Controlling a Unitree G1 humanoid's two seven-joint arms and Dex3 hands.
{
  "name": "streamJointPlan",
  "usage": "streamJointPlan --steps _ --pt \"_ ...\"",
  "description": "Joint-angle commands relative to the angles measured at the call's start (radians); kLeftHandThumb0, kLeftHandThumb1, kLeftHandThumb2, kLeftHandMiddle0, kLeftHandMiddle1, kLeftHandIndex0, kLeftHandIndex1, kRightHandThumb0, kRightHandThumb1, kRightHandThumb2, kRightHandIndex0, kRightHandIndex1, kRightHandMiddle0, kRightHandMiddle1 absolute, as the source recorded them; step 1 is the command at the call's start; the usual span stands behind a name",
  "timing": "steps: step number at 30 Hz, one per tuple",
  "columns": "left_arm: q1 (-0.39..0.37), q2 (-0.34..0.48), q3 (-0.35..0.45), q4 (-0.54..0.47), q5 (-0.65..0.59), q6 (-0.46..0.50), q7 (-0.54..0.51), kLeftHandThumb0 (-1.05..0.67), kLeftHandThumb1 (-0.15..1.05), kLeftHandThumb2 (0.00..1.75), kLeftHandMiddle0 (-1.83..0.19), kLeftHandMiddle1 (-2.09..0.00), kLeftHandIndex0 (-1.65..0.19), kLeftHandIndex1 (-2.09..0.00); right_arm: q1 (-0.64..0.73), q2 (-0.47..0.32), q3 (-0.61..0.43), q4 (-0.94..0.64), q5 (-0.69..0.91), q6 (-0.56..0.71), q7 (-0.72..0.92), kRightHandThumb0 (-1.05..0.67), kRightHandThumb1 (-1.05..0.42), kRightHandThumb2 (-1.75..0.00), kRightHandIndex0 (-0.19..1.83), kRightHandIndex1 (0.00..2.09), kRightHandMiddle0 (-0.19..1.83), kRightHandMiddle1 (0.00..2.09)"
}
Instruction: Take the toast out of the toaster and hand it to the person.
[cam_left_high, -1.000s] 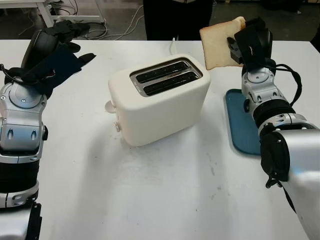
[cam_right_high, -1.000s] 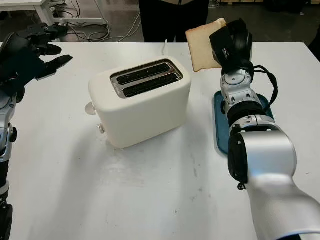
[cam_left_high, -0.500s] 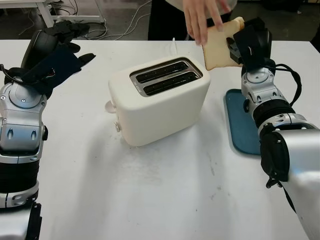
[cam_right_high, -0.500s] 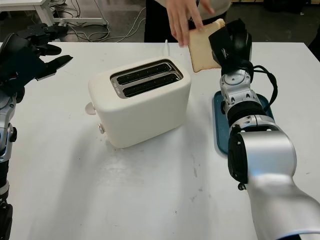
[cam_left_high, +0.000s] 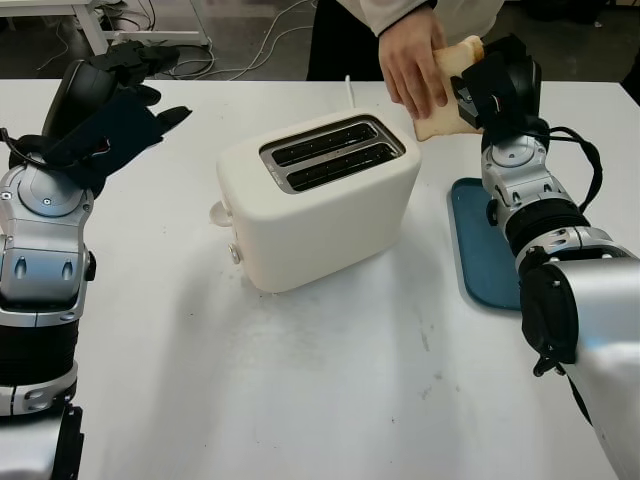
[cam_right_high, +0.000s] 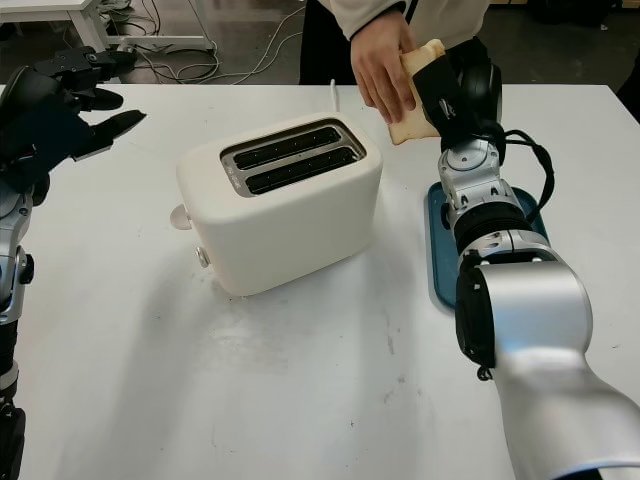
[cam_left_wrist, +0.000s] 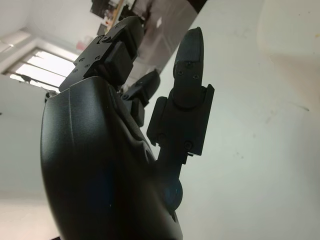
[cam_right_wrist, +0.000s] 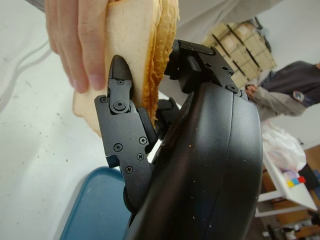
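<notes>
White and bare but for a few things, the desk (cam_left_high: 330, 380) fills the space in front of the robot, with cables on the floor beyond its far edge. Raised above that far edge, the right robot hand (cam_left_high: 478, 92) is clenched on a slice of toast (cam_left_high: 452, 62), one finger (cam_right_wrist: 120, 105) pressed on one face and the others behind it. A person's hand (cam_left_high: 412, 62) has closed over the side of the slice away from the robot hand, so both hold it at once. Toast like this is likely light, dry and brittle; a pull from one side while the other grips hard could snap or crumble it, so the flat faces are the place to hold it, not the crust corners. Away to the left of the right robot hand and lower, the toaster (cam_left_high: 318, 200) stands with both slots (cam_left_high: 332, 152) dark and, as far as can be seen, with nothing in them. Just below the same hand lies a blue tray (cam_left_high: 482, 245), bare where it shows. Far across the desk, the left robot hand (cam_left_high: 120, 95) is open and raised.
</notes>
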Motion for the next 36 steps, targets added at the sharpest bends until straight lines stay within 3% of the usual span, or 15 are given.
streamJointPlan --steps 1,13,19,20,23,25,26,27,29,33,36 --pt "0.004 -0.007 0.006 -0.008 0.0 0.016 0.005 -0.4 0.92 0.18 -0.28 -0.76 -0.51 -0.14 0.003 0.0 0.006 -0.004 -0.011 -0.013 -0.003 -0.24 -0.92 -0.4 0.67 1.75 0.42 1.75" --pt "0.005 0.001 0.002 0.001 0.007 -0.002 0.003 -0.42 0.92 0.17 -0.29 -0.76 -0.52 -0.14 0.0 0.006 -0.022 -0.004 0.017 -0.005 0.042 -0.25 -0.92 -0.37 0.67 1.75 0.44 1.75" --pt "0.009 0.0 0.002 0.004 0.006 -0.018 0.006 -0.39 0.92 0.17 -0.31 -0.78 -0.53 -0.13 0.0 0.002 -0.004 -0.008 -0.002 -0.009 0.1 -0.42 -0.92 -0.32 0.73 1.75 0.49 1.75" --pt "0.009 0.001 0.001 0.004 0.008 -0.016 0.006 -0.39 0.92 0.18 -0.31 -0.78 -0.53 -0.13 0.001 0.001 -0.001 -0.01 -0.003 -0.019 0.106 -0.46 -0.92 -0.3 0.69 1.68 0.53 1.62" --pt "0.009 -0.003 0.0 -0.001 0.011 -0.003 0.009 -0.38 0.92 0.18 -0.3 -0.78 -0.52 -0.13 0.005 -0.005 -0.01 -0.016 0.018 -0.05 0.182 -0.59 -0.92 -0.26 0.65 1.01 0.68 0.75" --pt "0.011 0.0 0.001 -0.002 0.012 -0.001 0.007 -0.41 0.92 0.19 -0.3 -0.78 -0.52 -0.13 0.006 -0.015 0.011 -0.02 -0.001 -0.062 0.209 -0.71 -0.92 -0.29 0.58 0.49 0.54 0.22" --pt "0.011 0.0 0.002 -0.004 0.01 0.002 0.006 -0.41 0.92 0.19 -0.29 -0.78 -0.52 -0.13 0.006 -0.021 0.021 -0.022 -0.01 -0.062 0.219 -0.74 -0.92 -0.32 0.53 0.35 0.48 0.12" --pt "0.012 0.0 0.003 -0.006 0.009 0.003 0.005 -0.41 0.92 0.19 -0.29 -0.78 -0.52 -0.12 0.007 -0.026 0.031 -0.024 -0.019 -0.064 0.223 -0.77 -0.92 -0.37 0.36 0.18 0.36 0.05" --pt "0.014 -0.001 0.006 -0.01 0.007 0.006 0.005 -0.4 0.92 0.19 -0.29 -0.77 -0.52 -0.12 0.01 -0.034 0.043 -0.028 -0.026 -0.068 0.231 -0.81 -0.92 -0.45 0.24 0.07 0.26 0.01" --pt "0.018 -0.007 0.015 -0.025 -0.001 0.029 0.003 -0.37 0.92 0.2 -0.28 -0.77 -0.51 -0.12 0.033 -0.046 0.025 -0.043 -0.005 -0.131 0.243 -0.84 -0.92 -0.52 0.35 0.09 0.09 0.0" --pt "0.032 -0.002 0.018 -0.038 0.003 0.037 0.002 -0.35 0.92 0.22 -0.28 -0.76 -0.51 -0.11 0.056 -0.052 0.007 -0.061 0.021 -0.171 0.26 -0.88 -0.92 -0.6 0.17 0.01 0.08 0.0"
